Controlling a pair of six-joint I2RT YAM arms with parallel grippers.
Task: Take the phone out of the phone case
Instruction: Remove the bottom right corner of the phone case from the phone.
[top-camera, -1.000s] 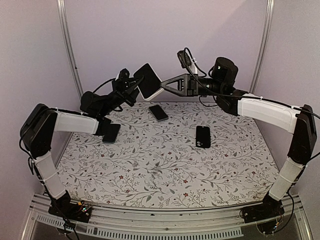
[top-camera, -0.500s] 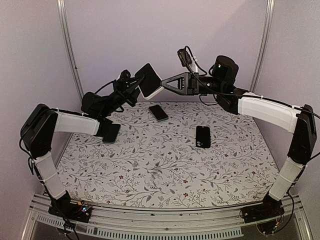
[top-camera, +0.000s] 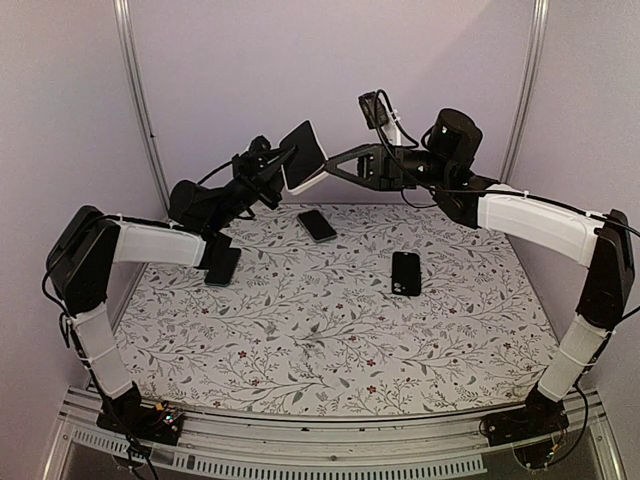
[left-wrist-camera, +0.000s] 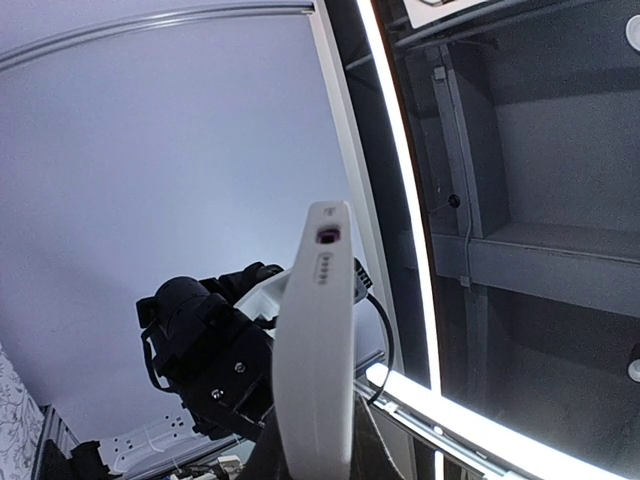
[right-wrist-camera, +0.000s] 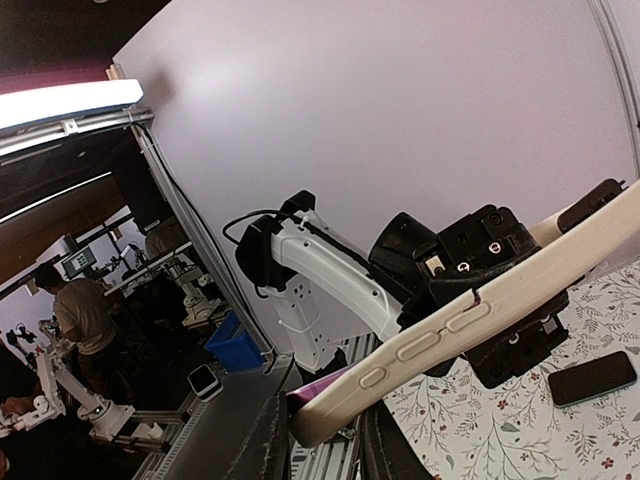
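Tipped more edge-on now, phone case (top-camera: 303, 155) runs roughly 8-to-2 o'clock, port end toward 2; left gripper (top-camera: 279, 165) and right gripper (top-camera: 326, 170) both clamp it.

Table (top-camera: 330, 340): flat, covered edge to edge by a pale cloth printed with grey leaf sprigs and small red flowers. A metal rail runs along the near edge, with both arm bases bolted to it, one at each corner.

Items lying directly on the cloth: three dark, flat slabs, apparently phones.
- Far phone (top-camera: 317, 225): centre rear, angled, close to the back wall.
- Right phone (top-camera: 406, 273): right of centre, roughly square to the near edge.
- Left phone (top-camera: 222, 266): left rear, its upper end hidden under the left arm.

All three lie well apart, none touching another.
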